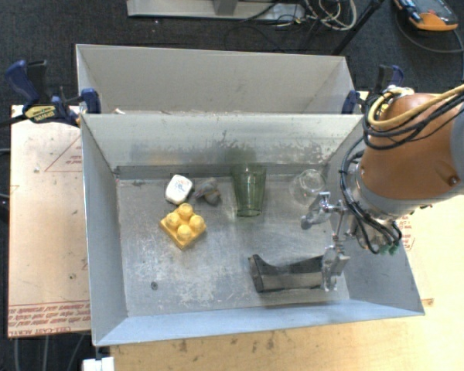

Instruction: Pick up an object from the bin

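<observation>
The claw is spread wide at the right end of the dark bent block near the bin front (looks hard, not heavy); pinch its thin flat part

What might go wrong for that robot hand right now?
The gripper sits close to the grey metal bin's sloped right wall and might scrape it. The dark grey flat piece beside it lies low and could slide instead of lifting. The clear glass-like thing just behind might get knocked.
</observation>
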Motion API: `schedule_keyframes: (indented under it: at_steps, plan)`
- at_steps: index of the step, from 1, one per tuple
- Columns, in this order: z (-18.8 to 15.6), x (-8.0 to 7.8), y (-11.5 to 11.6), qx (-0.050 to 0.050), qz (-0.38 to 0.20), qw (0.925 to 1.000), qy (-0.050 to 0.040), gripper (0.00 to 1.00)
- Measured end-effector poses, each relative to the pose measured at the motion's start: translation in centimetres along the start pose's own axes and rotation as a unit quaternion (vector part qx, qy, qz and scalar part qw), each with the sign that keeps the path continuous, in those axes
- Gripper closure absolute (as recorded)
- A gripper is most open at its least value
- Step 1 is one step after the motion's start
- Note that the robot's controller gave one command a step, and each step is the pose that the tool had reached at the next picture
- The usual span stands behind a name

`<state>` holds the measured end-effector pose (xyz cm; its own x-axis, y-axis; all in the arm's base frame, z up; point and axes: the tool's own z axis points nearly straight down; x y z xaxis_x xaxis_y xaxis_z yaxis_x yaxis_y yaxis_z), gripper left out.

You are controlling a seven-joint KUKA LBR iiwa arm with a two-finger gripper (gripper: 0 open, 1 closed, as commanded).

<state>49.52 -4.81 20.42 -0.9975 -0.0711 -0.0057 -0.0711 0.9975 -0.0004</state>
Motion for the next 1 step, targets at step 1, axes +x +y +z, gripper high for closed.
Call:
schedule_keyframes:
  at_steps: [1]
  plan:
    - [6.58,0.31,-0.48,0.0,-0.018,0.9998,0.0001,0.0]
